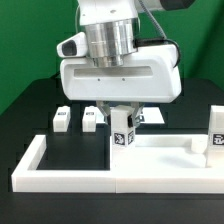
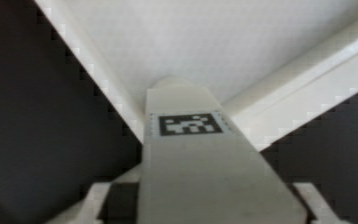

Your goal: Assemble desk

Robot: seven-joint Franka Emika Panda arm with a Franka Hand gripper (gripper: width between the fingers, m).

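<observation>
My gripper [image 1: 122,116] is shut on a short square white leg [image 1: 122,133] with a black-and-white tag and holds it upright over the far left corner of the white tabletop panel [image 1: 165,155]. In the wrist view the leg [image 2: 202,150] runs out from between my fingers [image 2: 108,200], tag facing the camera, with the tabletop [image 2: 229,45] beyond it. Whether the leg touches the panel is hidden. A second leg [image 1: 216,132] stands upright at the panel's right edge. Two more legs [image 1: 62,118] [image 1: 92,118] lie on the black table behind.
The long white U-shaped border rail [image 1: 40,170] wraps the front and the exterior view's left of the work area. A small white tagged part [image 1: 152,118] sits behind the gripper. A green backdrop stands behind the black table.
</observation>
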